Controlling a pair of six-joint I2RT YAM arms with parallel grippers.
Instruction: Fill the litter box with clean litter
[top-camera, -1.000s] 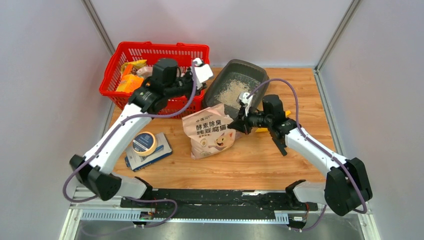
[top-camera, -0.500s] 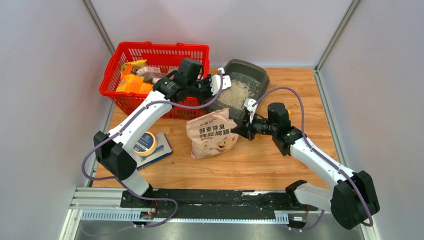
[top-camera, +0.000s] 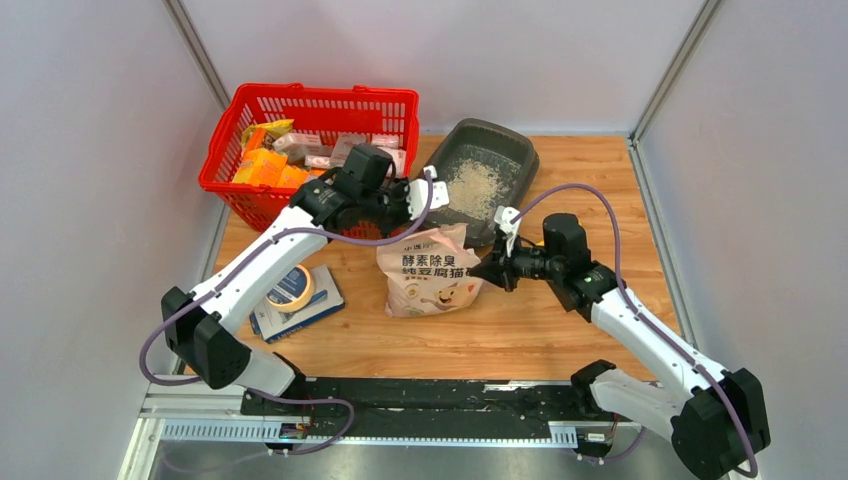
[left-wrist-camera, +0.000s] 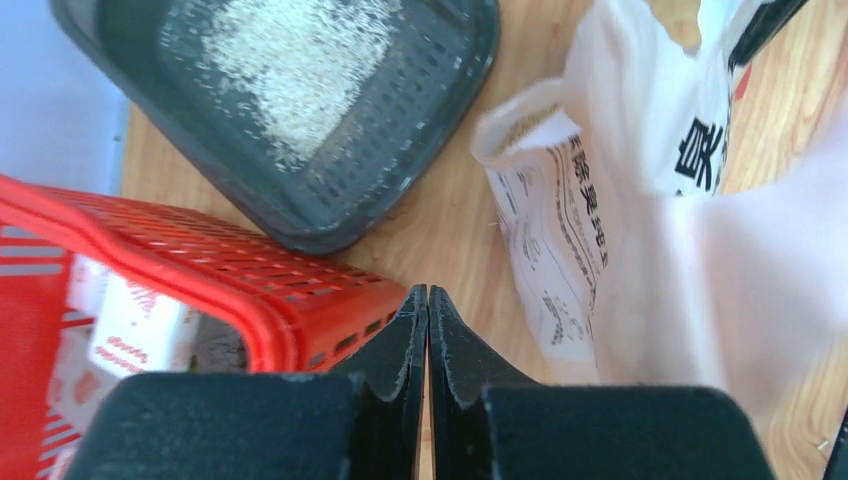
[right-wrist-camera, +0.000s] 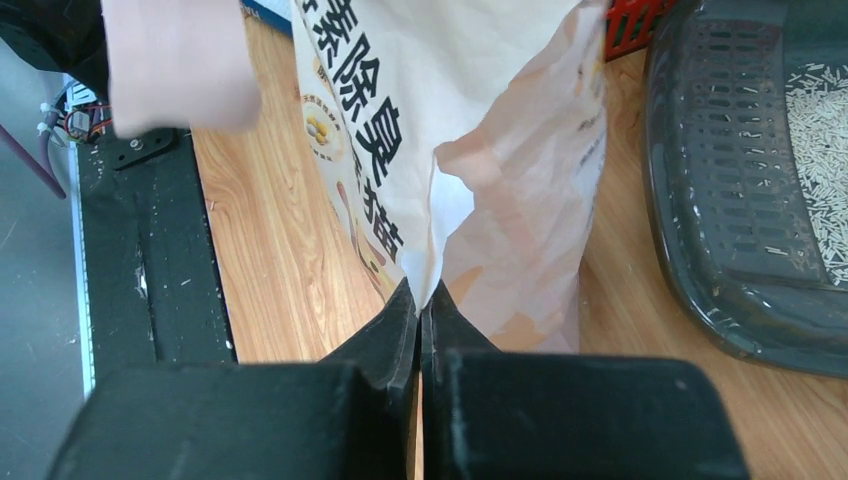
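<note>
Right wrist view: right hand (right-wrist-camera: 419, 292) pinched shut on the edge of the pink-beige printed bag (right-wrist-camera: 500, 200), likely steadying it upright; dark grey plastic litter box (right-wrist-camera: 720, 200), holding pale litter granules (right-wrist-camera: 822, 150), close beside; left hand (left-wrist-camera: 428, 296) closed, empty.

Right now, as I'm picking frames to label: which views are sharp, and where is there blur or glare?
Top external: evenly lit, sharp, soft shadows only. Left wrist: the litter box and litter read clearly, but the bag is washed out and soft at right. Right wrist: the bag's print is crisp, while a pink blur sits at top left.
</note>
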